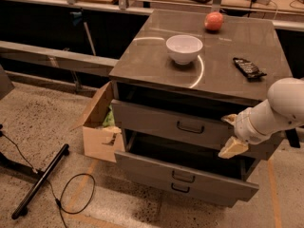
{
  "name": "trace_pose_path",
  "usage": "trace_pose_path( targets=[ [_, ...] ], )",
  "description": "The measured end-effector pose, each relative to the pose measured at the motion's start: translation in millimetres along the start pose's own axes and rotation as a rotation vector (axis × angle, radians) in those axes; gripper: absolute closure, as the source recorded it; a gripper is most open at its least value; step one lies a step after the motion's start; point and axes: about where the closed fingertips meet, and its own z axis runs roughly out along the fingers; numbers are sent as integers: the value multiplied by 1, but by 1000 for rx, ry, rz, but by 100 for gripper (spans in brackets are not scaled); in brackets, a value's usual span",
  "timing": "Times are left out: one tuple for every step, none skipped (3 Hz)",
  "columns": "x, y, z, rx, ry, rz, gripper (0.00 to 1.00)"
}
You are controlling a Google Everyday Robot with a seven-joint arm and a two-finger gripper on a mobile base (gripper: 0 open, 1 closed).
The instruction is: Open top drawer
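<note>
The top drawer [156, 120] is the tall grey front just under the cabinet top, with a small dark loop handle [190, 128] at its centre. It stands pulled out a little, with a dark gap above it. My gripper [232, 134], on a white arm coming in from the right, is at the right end of that drawer front, to the right of the handle. Its two cream fingers [232, 148] are spread apart and hold nothing.
The two shorter drawers [183, 177] below stick out further. On the cabinet top [142, 61] are a white bowl [184, 48], a red apple [213, 21] and a black packet [249, 68]. An open cardboard box [97, 137] stands at the left. A black stand and cable [40, 182] lie on the floor.
</note>
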Motion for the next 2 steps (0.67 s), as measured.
trace_pose_path(
  targets=[
    [3,8,-10,-12,6,-12,64],
    [5,14,-16,-18,9,-6,88]
  ],
)
